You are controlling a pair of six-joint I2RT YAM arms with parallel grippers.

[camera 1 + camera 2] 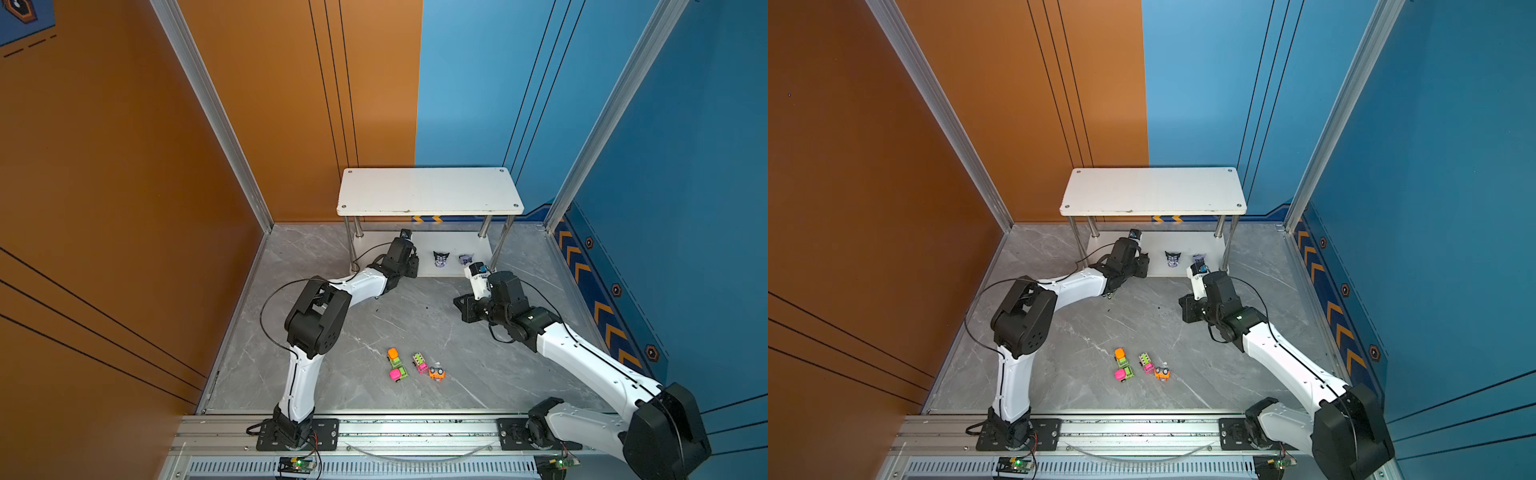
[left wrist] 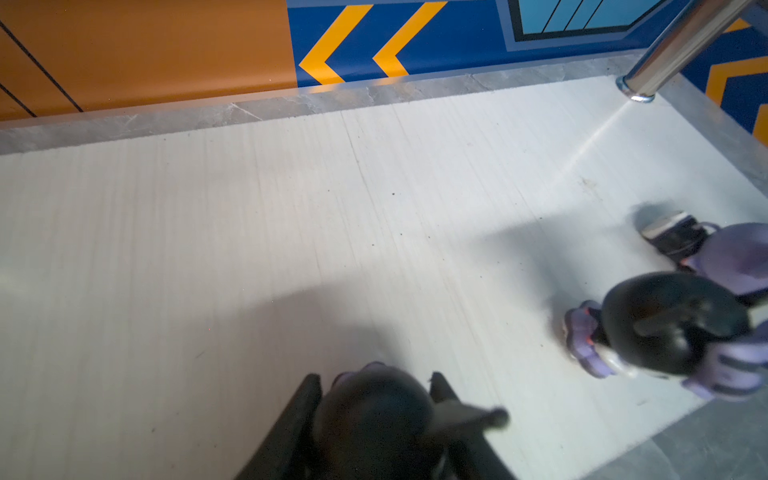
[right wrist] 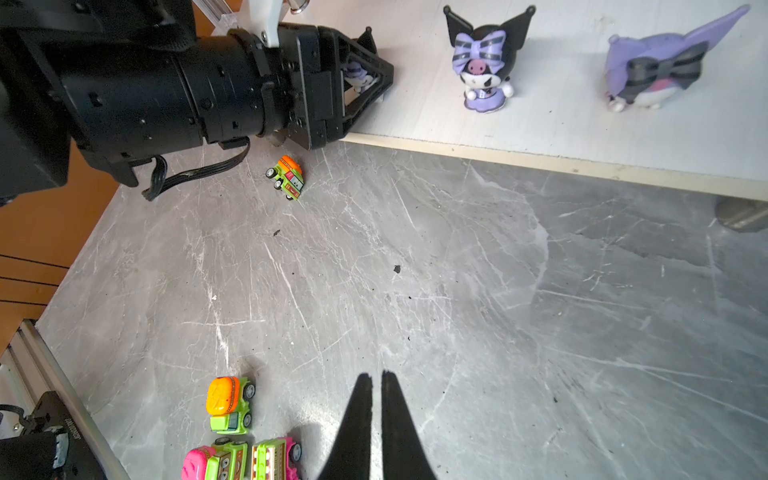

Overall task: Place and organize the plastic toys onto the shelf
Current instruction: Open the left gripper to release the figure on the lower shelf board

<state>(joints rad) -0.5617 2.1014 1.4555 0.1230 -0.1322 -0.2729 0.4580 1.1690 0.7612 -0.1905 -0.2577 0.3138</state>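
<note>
The shelf [image 1: 428,191] [image 1: 1152,191] stands at the back. On its lower board [image 3: 582,124] are two black-and-lilac figurines [image 3: 484,62] [image 3: 652,70], also seen in a top view [image 1: 441,259] [image 1: 466,259]. My left gripper [image 2: 372,380] [image 3: 374,62] rests over that board's left part with a third figurine [image 2: 374,415] between its jaws; whether they press on it is unclear. My right gripper [image 3: 376,374] [image 1: 457,305] is shut and empty above the floor. Several neon toy cars [image 1: 394,357] [image 1: 419,362] [image 1: 436,372] sit near the front. One more car [image 3: 286,176] lies under the left wrist.
Chrome posts [image 1: 484,226] [image 2: 665,54] hold up the top board [image 1: 1152,191]. Orange and blue walls close in the grey marble floor [image 1: 415,316]. An aluminium rail [image 1: 415,432] runs along the front edge.
</note>
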